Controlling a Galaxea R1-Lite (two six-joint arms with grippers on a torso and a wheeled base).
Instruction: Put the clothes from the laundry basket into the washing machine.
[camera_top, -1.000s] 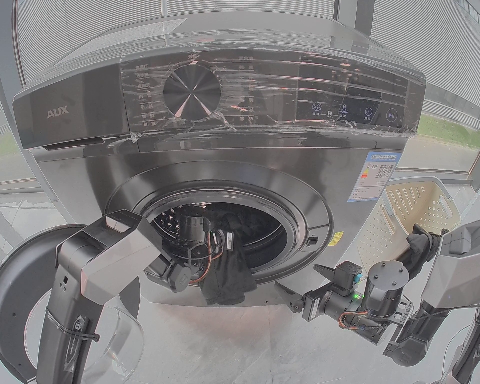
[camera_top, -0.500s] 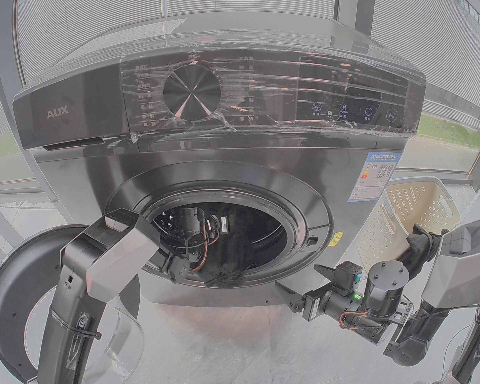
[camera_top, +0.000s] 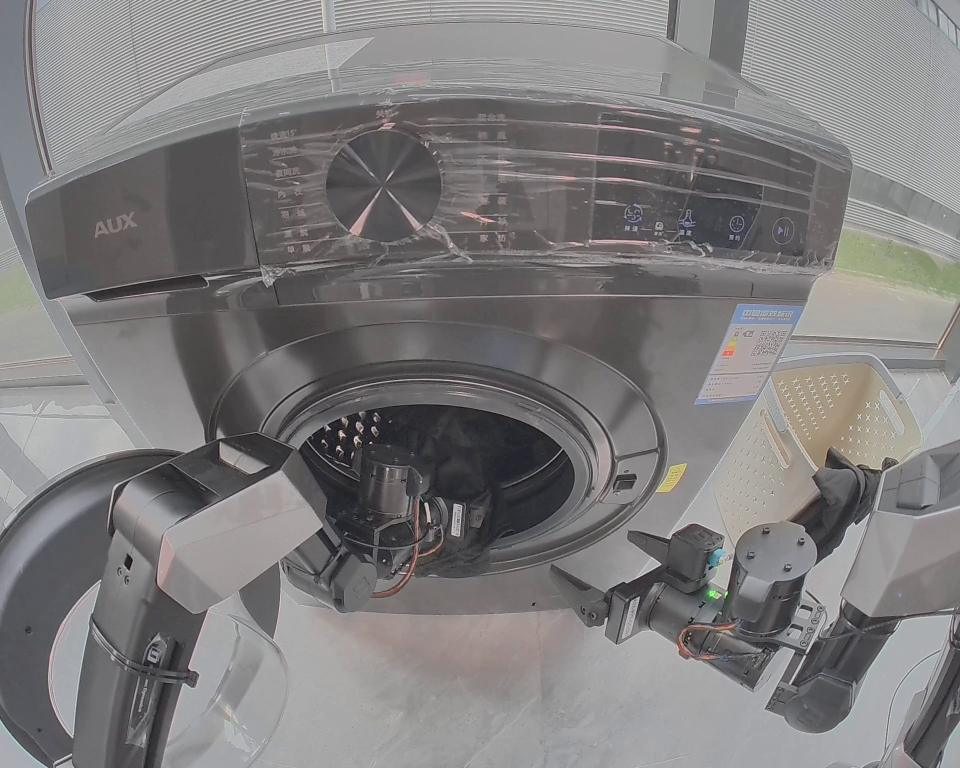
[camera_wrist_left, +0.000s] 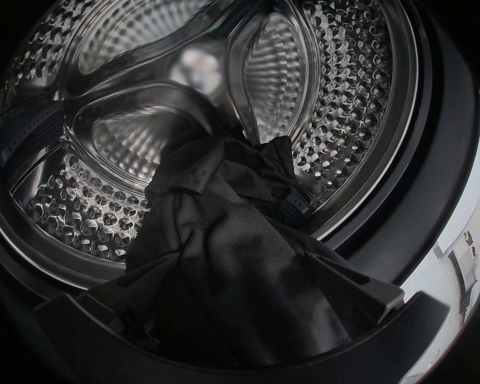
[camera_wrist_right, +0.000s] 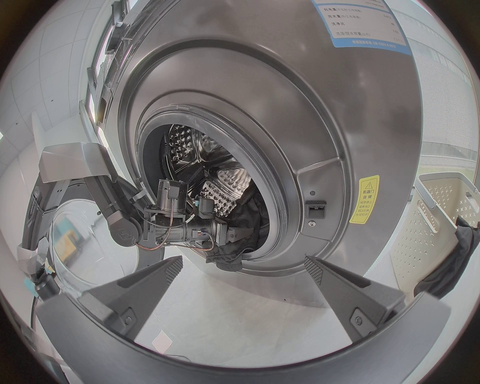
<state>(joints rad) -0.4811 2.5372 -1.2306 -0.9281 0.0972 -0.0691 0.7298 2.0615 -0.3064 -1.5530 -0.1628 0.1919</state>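
Partly done: one garment (camera_wrist_left: 235, 240) lies in the washing machine (camera_top: 450, 330), the left gripper (camera_wrist_left: 242, 257) with jaws apart around it; a second garment (camera_top: 840, 500) drapes the basket (camera_top: 830, 400) beside the machine; the right gripper (camera_top: 595, 555) has jaws apart, empty.

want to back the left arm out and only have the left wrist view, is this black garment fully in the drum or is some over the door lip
Observer: Not fully; a fold of the black garment lies over the lower rim of the door opening.
Operator: ok, where's the other arm
Observer: The right gripper is open and empty, in front of the washing machine, below and right of the opening.
Operator: anything left to load
Observer: A dark garment hangs over the rim of the laundry basket, right of the machine.
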